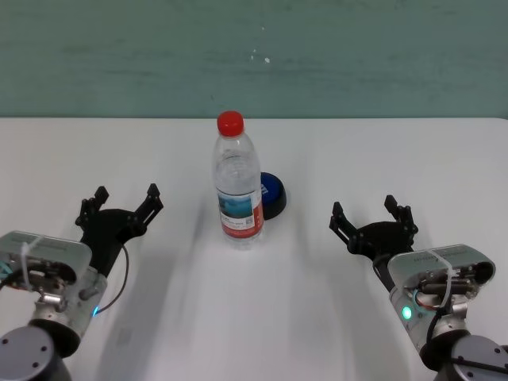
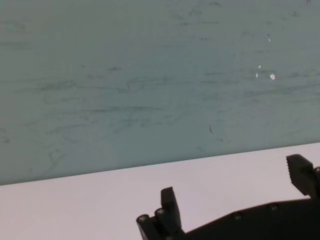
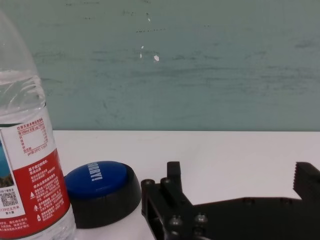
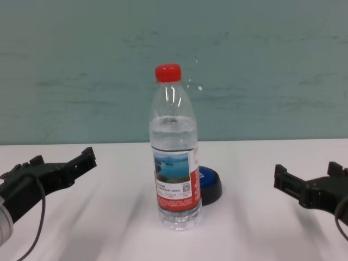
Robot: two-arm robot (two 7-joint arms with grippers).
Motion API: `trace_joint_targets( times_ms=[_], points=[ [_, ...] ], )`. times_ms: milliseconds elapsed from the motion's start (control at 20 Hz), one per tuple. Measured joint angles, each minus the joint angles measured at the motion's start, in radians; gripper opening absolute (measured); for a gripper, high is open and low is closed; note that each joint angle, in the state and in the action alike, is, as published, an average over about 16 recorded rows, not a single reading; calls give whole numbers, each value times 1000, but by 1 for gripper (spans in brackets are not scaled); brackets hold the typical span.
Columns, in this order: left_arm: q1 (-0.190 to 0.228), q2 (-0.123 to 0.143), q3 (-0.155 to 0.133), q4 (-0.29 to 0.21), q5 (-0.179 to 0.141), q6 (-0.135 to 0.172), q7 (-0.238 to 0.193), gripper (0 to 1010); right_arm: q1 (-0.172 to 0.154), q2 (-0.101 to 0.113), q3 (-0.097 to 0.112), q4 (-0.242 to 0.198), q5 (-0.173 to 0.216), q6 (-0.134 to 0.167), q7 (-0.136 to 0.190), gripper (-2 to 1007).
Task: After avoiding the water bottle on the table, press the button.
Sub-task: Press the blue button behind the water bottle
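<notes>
The water bottle [image 1: 236, 184] stands upright at the middle of the white table [image 1: 333, 151], clear with a red cap and a lake label; it also shows in the chest view [image 4: 175, 157] and right wrist view [image 3: 27, 150]. The blue button [image 1: 271, 193] on its black base sits just behind and right of the bottle, partly hidden by it; it shows in the chest view [image 4: 209, 184] and right wrist view [image 3: 100, 190]. My left gripper [image 1: 123, 198] is open, left of the bottle. My right gripper [image 1: 371, 213] is open, right of the button, apart from it.
A teal wall [image 1: 254, 55] runs behind the table's far edge. Bare tabletop lies between my left gripper and the bottle.
</notes>
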Motion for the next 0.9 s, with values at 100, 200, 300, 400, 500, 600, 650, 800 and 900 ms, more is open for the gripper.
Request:
trace_joint_targets(
  times_ms=[100,200,300,400,500,600,650,800,900],
  points=[
    [0,0,0,0,0,0,0,1010,0,0,0,0,0,0,0,1004],
    [0,0,0,0,0,0,0,1010,0,0,0,0,0,0,0,1004],
    [0,0,0,0,0,0,0,1010,0,0,0,0,0,0,0,1004],
    [0,0,0,0,0,0,0,1010,0,0,0,0,0,0,0,1004],
    [0,0,0,0,0,0,0,1010,0,0,0,0,0,0,0,1004],
    [0,0,0,0,0,0,0,1010,0,0,0,0,0,0,0,1004],
    [0,0,0,0,0,0,0,1010,0,0,0,0,0,0,0,1004],
    [0,0,0,0,0,0,0,1010,0,0,0,0,0,0,0,1004],
    [2,-1,-2,-1,-1,1,-3,1010,0,0,0,0,0,0,0,1004]
  ],
)
